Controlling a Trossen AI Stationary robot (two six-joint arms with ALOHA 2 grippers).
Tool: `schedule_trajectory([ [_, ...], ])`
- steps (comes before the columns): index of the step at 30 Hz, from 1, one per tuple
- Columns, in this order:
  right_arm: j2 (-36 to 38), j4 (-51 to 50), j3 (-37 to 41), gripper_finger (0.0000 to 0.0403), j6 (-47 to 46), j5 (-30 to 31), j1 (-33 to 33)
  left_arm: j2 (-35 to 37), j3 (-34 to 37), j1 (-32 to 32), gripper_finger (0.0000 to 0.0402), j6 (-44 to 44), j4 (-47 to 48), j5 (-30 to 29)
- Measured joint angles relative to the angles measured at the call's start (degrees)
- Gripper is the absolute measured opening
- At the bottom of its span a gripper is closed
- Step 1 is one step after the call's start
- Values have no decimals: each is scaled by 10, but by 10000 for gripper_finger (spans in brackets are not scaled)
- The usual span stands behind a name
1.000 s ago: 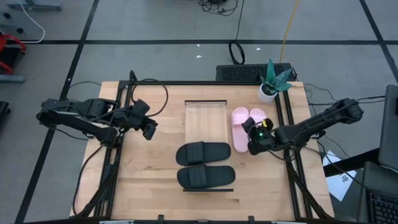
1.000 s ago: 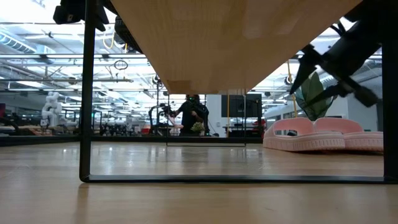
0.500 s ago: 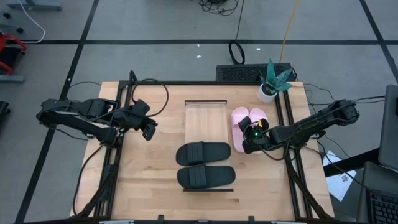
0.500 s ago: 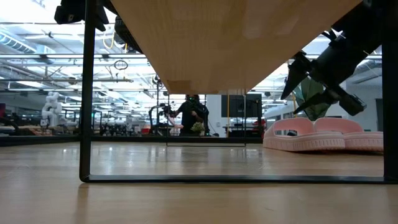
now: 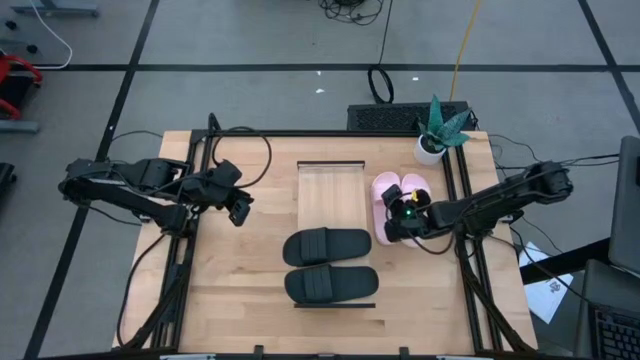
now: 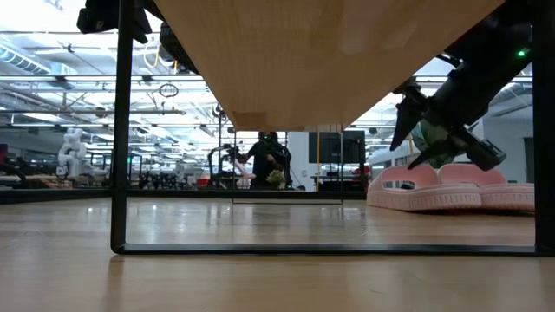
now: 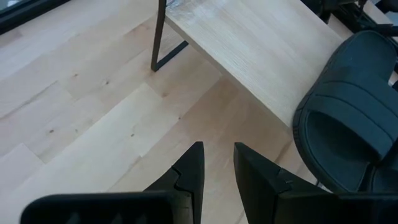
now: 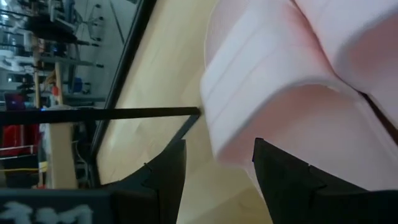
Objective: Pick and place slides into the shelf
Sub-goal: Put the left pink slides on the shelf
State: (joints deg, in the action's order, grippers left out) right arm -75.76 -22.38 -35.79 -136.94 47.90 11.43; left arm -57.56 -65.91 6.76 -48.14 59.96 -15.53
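The shelf [image 5: 330,190] lies along the table's middle, and in the low view its plank underside [image 6: 321,61] fills the top. Two black slides [image 5: 327,245] [image 5: 332,284] rest flat on its near half. The pink pair [image 5: 398,200] lies side by side on the tabletop to the shelf's right, also in the low view [image 6: 451,186]. My right gripper [image 5: 392,228] is open and low at the near end of the pink slide [image 8: 280,81] closest to the shelf. My left gripper [image 5: 240,210] waits left of the shelf, its fingers a narrow gap apart [image 7: 217,165]. My right gripper [image 8: 217,168] comes slanting down from the table's right at the pink slide's strap end [image 8: 249,118]. Its open fingers [image 8: 280,180] stand on either side of the sole's edge. I cannot tell whether they touch it.
A potted plant [image 5: 432,140] stands at the table's far right corner, just beyond the pink pair. The shelf's far half [image 5: 330,185] is bare wood. Dark rails [image 5: 462,200] run along both table sides. A person [image 6: 264,160] stands far back in the room.
My right gripper has moved toward the table's left and downward, closing in on the near end of the pink pair. The slides and the left arm have stayed still.
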Motion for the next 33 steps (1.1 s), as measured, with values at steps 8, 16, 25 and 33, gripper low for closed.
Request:
schedule_trajectory([
  [8,-22,13,0,178,-1,2,-28,0,0,-1,83,1,0,-2],
  [16,-35,16,0,178,6,2,-43,0,0,-11,83,3,0,-2],
  [25,-35,16,0,176,14,3,-43,0,0,-20,83,7,0,4],
  [33,-35,12,0,125,16,2,-47,0,0,-20,83,12,0,5],
])
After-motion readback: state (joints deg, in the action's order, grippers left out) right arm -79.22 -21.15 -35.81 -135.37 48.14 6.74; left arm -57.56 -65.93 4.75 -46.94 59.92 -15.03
